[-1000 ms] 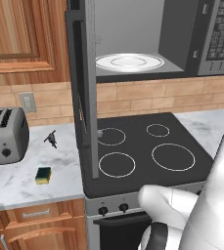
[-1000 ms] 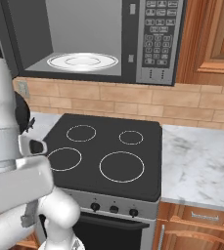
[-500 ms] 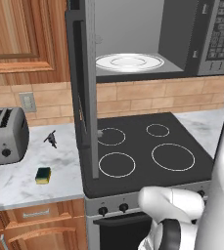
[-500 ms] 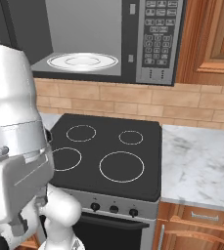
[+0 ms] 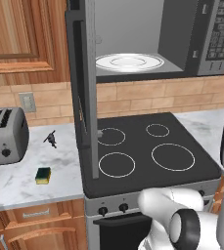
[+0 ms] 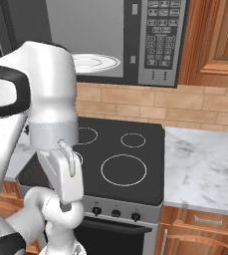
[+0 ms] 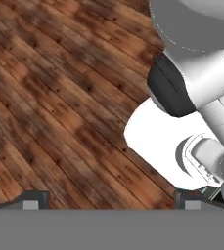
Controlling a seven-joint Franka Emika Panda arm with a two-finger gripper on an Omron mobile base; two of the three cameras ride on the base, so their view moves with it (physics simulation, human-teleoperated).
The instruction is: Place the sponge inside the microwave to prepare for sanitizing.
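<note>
The sponge [image 5: 43, 175], a small yellow block with a dark green top, lies on the marble counter left of the stove. The microwave [image 5: 147, 34] hangs above the stove with its door [image 5: 81, 83] swung wide open toward me and the white glass plate [image 5: 129, 62] bare inside. From the right base view I see its keypad [image 6: 160, 40] and the plate [image 6: 93, 62]. My gripper [image 7: 112, 201] is open, its fingertips [image 7: 33, 200] far apart, pointing down at the wooden floor with nothing between them. It is well away from the sponge.
A silver toaster [image 5: 3, 136] stands at the counter's left end, and a small dark spiky object [image 5: 51, 139] lies behind the sponge. The black stove [image 5: 147, 151] sits under the microwave. The open door juts out between sponge and stove. Marble counter [image 6: 205, 164] continues right.
The arm has swung: its upper links have moved across the right base view and the elbow has shifted in the left base view. Sponge, microwave and door have stayed put.
</note>
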